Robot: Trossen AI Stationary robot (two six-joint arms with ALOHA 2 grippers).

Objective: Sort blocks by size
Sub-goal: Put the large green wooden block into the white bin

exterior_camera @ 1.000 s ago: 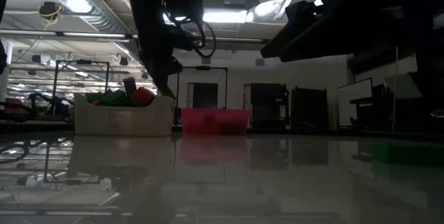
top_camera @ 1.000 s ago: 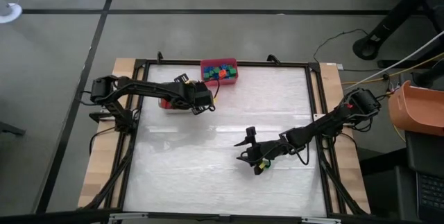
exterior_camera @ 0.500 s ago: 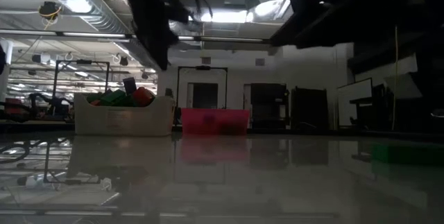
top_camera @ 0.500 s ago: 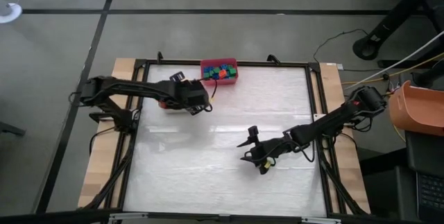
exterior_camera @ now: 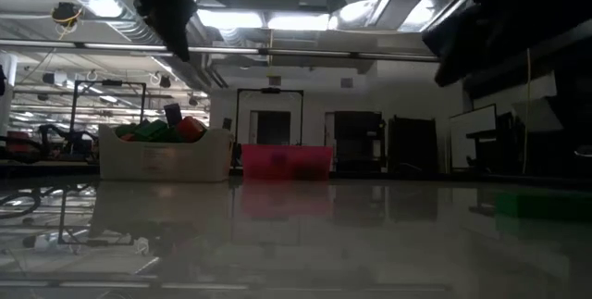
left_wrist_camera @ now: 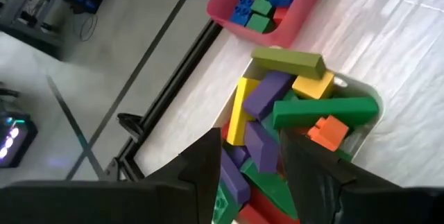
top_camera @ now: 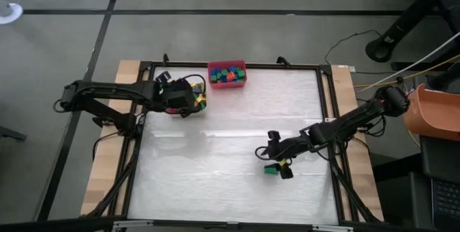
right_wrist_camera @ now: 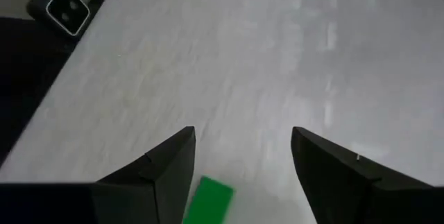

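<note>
White tabletop (top_camera: 215, 174), glossy; lab room behind (ceiling lights, doorway). Left gripper (left_wrist_camera: 251, 175) parted, empty, over white bin (left_wrist_camera: 368, 123) of long blocks (left_wrist_camera: 277, 113). Right gripper (right_wrist_camera: 243, 156) spread above green block (right_wrist_camera: 208, 200). Red bin (top_camera: 227, 75) holds short blocks.

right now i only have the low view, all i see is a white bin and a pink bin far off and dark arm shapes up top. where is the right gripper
Observer: The right gripper is well above the table, right of the middle toward the front, open, with one green block lying beside its fingers.
Operator: is that block held
Observer: No. In the right wrist view the green block lies flat on the table between the open fingers, nearer one of them.
Operator: and the left one
Observer: The left gripper hangs over the white bin, which is piled with long bars: green, yellow, purple and olive.
Operator: whats in the pink bin
Observer: The pink bin holds short squarish blocks, mostly blue and green.
</note>
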